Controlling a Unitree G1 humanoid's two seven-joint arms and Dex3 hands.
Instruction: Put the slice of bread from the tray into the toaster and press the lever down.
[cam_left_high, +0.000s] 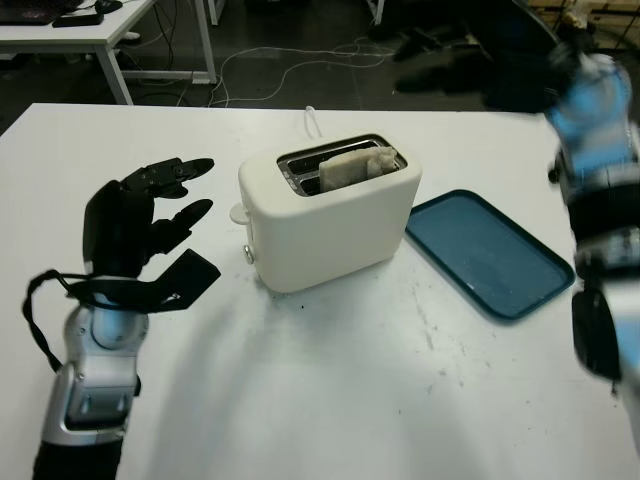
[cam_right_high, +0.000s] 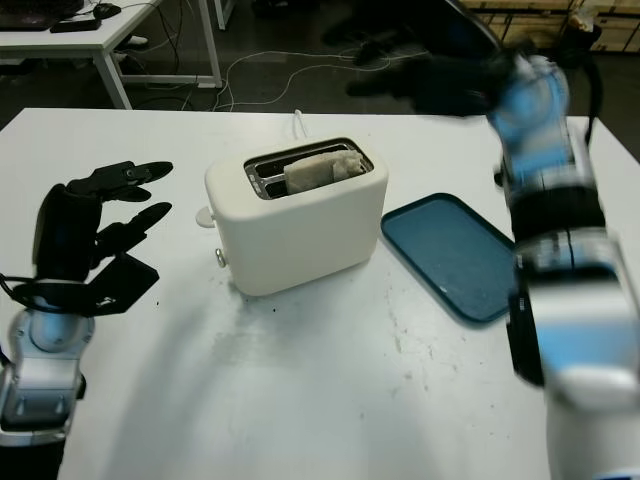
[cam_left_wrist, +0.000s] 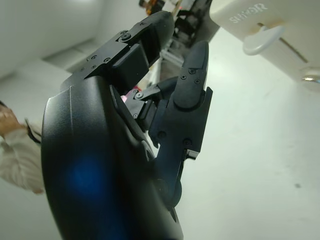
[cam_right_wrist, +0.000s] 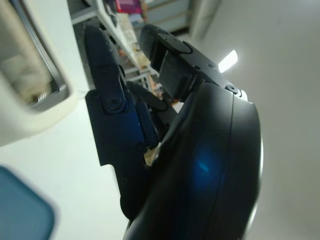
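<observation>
Bread slice (cam_left_high: 352, 166) is seen seated in the toaster (cam_left_high: 328, 210) at frame centre.
Left hand (cam_left_high: 150, 215), open and empty, is held centre-left; right hand (cam_right_high: 420, 75), blurred at upper right, cannot be judged.

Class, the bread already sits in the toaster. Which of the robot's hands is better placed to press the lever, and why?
Probably the left hand: open beside the toaster, on the end bearing the lever. The right hand is raised beyond the tray.

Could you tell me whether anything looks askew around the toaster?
The slice of bread sits tilted in the toaster slot, sticking up above the rim, and the lever appears not yet pressed. The blue tray is bare.
</observation>
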